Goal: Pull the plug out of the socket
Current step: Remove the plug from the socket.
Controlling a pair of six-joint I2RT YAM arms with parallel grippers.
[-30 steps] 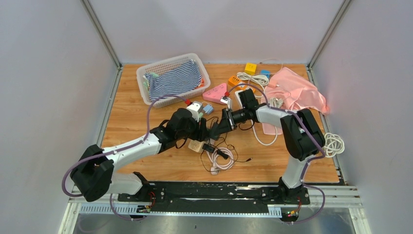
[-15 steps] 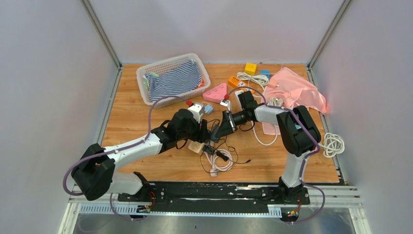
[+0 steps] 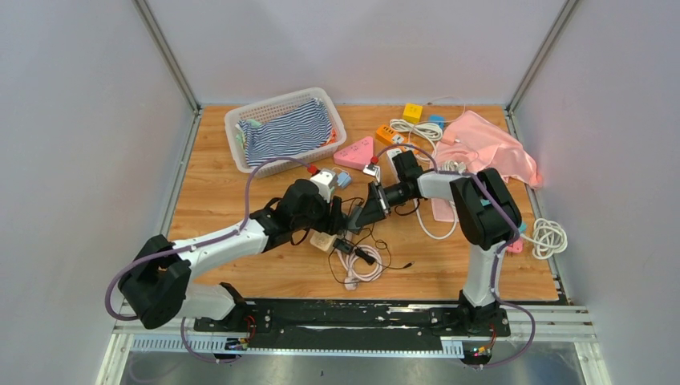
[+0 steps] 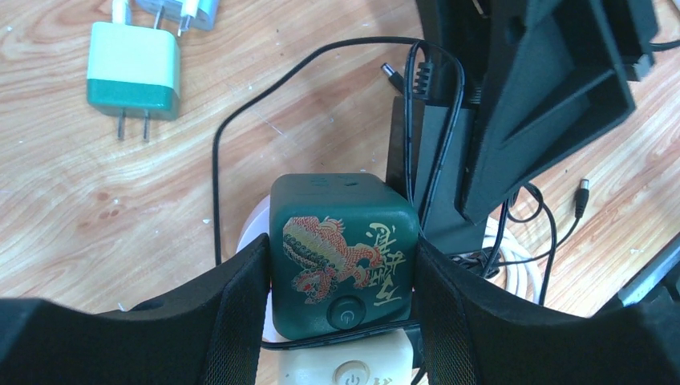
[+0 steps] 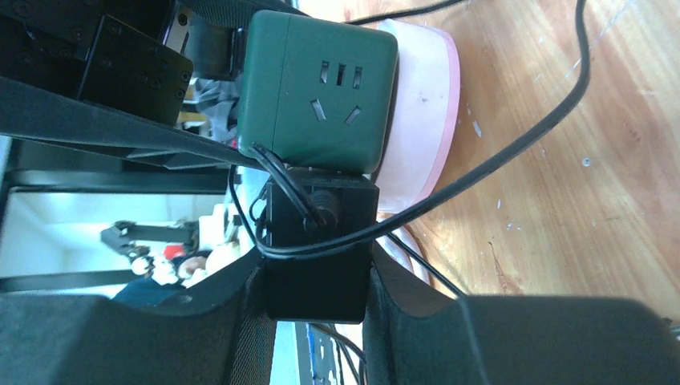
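Grippers two, socket one, plug one

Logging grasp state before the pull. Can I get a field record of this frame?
socket: green cube socket, gripped between left fingers
plug: black plug, flush against the cube's side, not yet pulled free
right fingers: clamped on the black plug
cable: black cable looping around the cube
surface: wooden table
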